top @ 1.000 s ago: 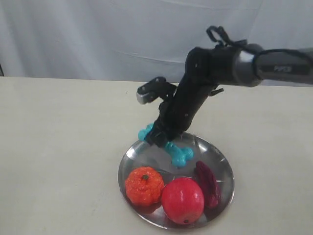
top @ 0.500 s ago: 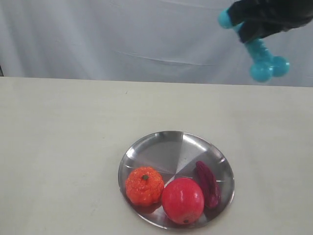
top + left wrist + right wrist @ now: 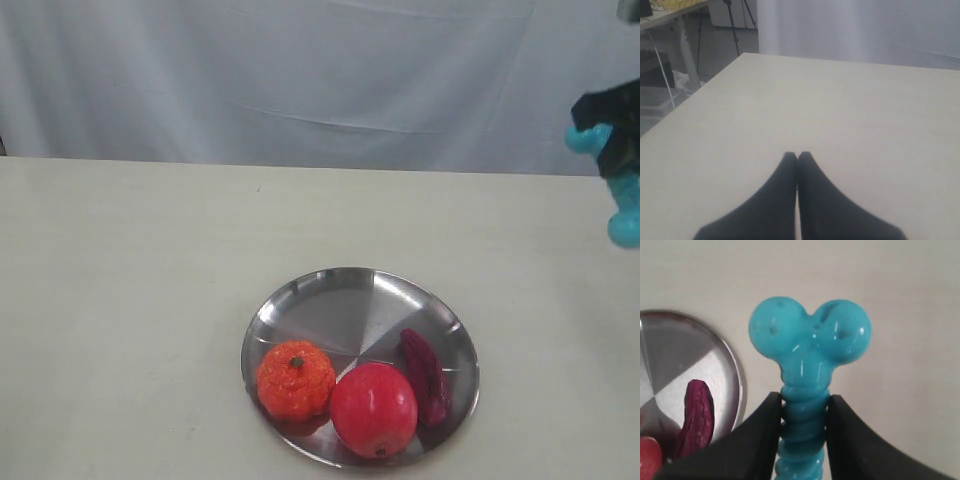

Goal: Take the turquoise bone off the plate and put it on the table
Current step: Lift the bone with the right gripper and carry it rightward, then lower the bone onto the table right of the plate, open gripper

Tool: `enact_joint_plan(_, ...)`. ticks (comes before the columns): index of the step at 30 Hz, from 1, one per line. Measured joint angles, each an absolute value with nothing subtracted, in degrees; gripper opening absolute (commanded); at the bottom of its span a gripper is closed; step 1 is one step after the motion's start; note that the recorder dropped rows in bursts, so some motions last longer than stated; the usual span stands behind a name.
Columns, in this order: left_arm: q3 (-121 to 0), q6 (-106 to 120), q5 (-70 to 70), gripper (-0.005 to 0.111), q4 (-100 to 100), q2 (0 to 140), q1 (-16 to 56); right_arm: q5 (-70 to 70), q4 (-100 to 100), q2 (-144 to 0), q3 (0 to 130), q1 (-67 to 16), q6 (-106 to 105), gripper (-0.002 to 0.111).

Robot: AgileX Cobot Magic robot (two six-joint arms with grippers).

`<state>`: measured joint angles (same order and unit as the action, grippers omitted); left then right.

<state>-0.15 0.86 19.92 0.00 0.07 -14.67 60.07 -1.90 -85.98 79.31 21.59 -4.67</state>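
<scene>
The turquoise bone (image 3: 809, 340) hangs in the air, my right gripper (image 3: 804, 402) shut on its ribbed shaft, one knobbed end sticking out past the fingertips. In the exterior view the bone (image 3: 622, 215) and the right gripper (image 3: 618, 135) sit at the far right edge, well above the cream table (image 3: 120, 300) and to the right of the silver plate (image 3: 330, 305). The plate's rim (image 3: 735, 375) shows beside the bone in the right wrist view. My left gripper (image 3: 797, 156) is shut and empty over bare table, out of the exterior view.
The plate holds an orange toy fruit (image 3: 295, 378), a red apple (image 3: 373, 408) and a dark magenta piece (image 3: 424, 376). A white curtain (image 3: 300, 70) hangs behind the table. Beyond the table's edge in the left wrist view stands a tripod (image 3: 735, 22).
The right gripper lifted the bone off the plate, raised it high, then carried it right and lower to the frame's edge. The fruits on the plate stayed put.
</scene>
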Motion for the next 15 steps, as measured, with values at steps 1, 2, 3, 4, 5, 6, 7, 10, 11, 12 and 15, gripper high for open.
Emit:
enact_joint_plan(1, -0.15, 0.86, 19.92, 0.000, 0.00, 0.07, -14.67, 58.73, -2.06, -86.99, 77.73, 21.59, -4.56, -0.001)
enact_joint_plan(2, -0.15, 0.86, 19.92, 0.000, 0.00, 0.07, -14.67, 57.33, -2.23, -88.08, 76.24, 21.59, -4.46, -0.001)
enact_joint_plan(3, -0.15, 0.86, 19.92, 0.000, 0.00, 0.07, -14.67, 55.91, -2.32, -89.01, 75.12, 21.59, -4.46, -0.001)
enact_joint_plan(4, -0.15, 0.86, 19.92, 0.000, 0.00, 0.07, -14.67, 54.60, -2.48, -90.26, 73.82, 21.59, -4.46, -0.001)
enact_joint_plan(5, -0.15, 0.86, 19.92, 0.000, 0.00, 0.07, -14.67, 53.43, -2.48, -91.60, 72.64, 21.59, -4.46, -0.001)
enact_joint_plan(6, -0.15, 0.86, 19.92, 0.000, 0.00, 0.07, -14.67, 52.54, -2.48, -93.00, 71.79, 21.59, -4.46, -0.001)
enact_joint_plan(7, -0.15, 0.86, 19.92, 0.000, 0.00, 0.07, -14.67, 51.48, -2.48, -94.49, 70.87, 21.59, -4.46, -0.001)
enact_joint_plan(10, -0.15, 0.86, 19.92, 0.000, 0.00, 0.07, -14.67, 49.06, -2.99, -98.75, 68.85, 21.59, -4.31, -0.001)
enact_joint_plan(11, -0.15, 0.86, 19.92, 0.000, 0.00, 0.07, -14.67, 48.70, -3.45, -100.30, 68.64, 21.59, -4.33, -0.001)
enact_joint_plan(12, -0.15, 0.86, 19.92, 0.000, 0.00, 0.07, -14.67, 48.27, -4.02, -101.51, 68.51, 21.59, -4.25, -0.001)
enact_joint_plan(15, -0.15, 0.86, 19.92, 0.000, 0.00, 0.07, -14.67, 47.04, -5.73, -105.69, 68.47, 21.59, -4.25, -0.001)
